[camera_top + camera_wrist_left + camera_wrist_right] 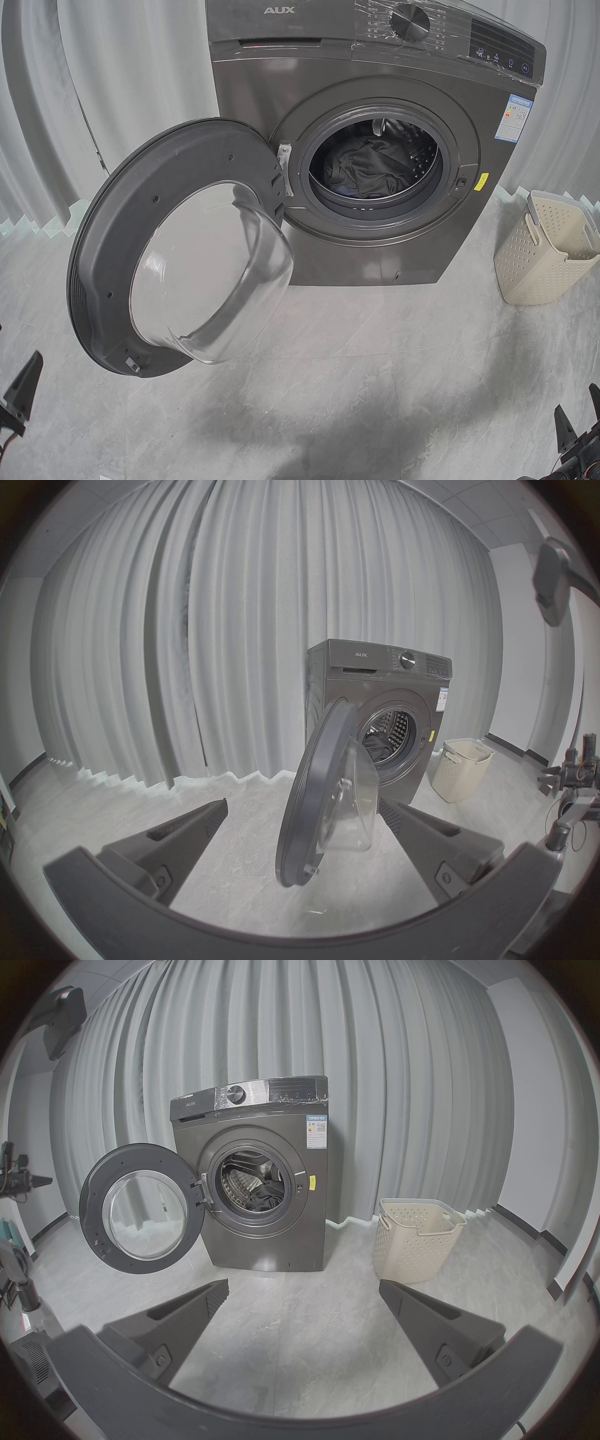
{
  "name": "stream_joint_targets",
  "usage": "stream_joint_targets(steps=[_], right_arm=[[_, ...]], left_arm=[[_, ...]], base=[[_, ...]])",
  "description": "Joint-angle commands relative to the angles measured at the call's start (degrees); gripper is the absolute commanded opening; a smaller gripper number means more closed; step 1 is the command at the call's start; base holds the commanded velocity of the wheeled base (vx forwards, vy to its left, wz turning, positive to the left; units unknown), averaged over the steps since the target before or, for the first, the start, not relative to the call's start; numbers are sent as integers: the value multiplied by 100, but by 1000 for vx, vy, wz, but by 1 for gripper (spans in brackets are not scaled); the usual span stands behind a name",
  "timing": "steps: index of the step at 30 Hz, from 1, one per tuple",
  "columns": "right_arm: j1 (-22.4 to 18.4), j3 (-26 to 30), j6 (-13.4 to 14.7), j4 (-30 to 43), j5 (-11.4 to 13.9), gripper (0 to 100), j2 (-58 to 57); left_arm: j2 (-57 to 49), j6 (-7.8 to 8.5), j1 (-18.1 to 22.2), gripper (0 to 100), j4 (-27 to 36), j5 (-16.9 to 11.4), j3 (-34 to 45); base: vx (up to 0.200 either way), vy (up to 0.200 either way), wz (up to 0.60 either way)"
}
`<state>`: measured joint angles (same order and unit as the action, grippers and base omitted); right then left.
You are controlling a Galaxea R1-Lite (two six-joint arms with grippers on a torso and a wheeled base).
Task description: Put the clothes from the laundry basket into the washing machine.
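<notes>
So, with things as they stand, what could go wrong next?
The door hangs wide open on the side of the left hand, so that arm might knock it on a reach to the drum. The clothes lie heaped near the drum's front rim; a fold could catch if the door shuts.

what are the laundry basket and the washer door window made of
Laundry basket: apparently cream matte plastic, moulded walls with rows of small holes. Door window: clear, glossy bowl, glass or clear plastic, cannot tell which; the floor shows through it.
</notes>
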<state>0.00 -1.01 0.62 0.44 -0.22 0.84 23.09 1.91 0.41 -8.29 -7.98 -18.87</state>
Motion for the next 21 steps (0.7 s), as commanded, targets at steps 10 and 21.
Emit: stream_joint_targets(steps=[10, 21], right_arm=[[0, 84, -1, 0, 4, 100, -67], [0, 84, -1, 0, 4, 100, -67]], left_arm=[[3949, 11, -411, 100, -1746, -432, -1136], [4072, -156, -1755, 100, -2353, -573, -996]], base=[[0, 0, 0], [0, 0, 0]])
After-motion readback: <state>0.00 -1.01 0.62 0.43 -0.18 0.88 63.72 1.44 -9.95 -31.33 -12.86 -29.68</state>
